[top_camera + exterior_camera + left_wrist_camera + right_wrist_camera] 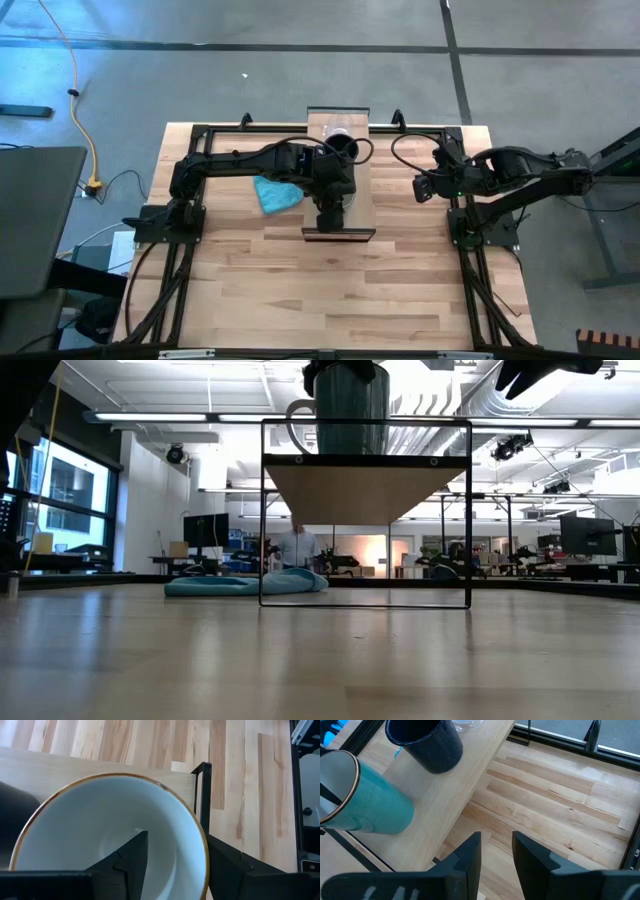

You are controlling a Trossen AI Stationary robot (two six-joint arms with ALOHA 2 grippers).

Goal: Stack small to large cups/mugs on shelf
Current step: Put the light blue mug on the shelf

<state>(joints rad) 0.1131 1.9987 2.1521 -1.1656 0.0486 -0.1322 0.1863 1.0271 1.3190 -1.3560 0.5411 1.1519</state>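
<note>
A mug, teal outside and white inside (pixel 370 805), stands on the near end of the light-wood shelf (pixel 357 190). It also shows in the low view (pixel 350 410), with its handle (pixel 295 420) toward the left. My left gripper (pixel 330 212) is above it and open around its wall. A black mug (pixel 427 745) stands on the shelf behind it, and a clear glass cup (pixel 467 725) stands farther back. My right gripper (pixel 418 188) hangs open and empty to the right of the shelf, above the table. My left gripper (pixel 177 837) is open around the teal mug's wall at the rim (pixel 202 845). One finger (pixel 132 857) is inside the mug and the other (pixel 225 865) is outside. The fingers come from above, pointing down. The mug is upright, its base at the shelf's top (pixel 350 455).
A teal cloth (pixel 275 193) lies on the table left of the shelf. The shelf stands on thin black legs (pixel 467 520) with open space beneath it. Bare wooden table (pixel 330 290) spreads toward the near edge. A person (pixel 296 547) stands in the room far behind.
</note>
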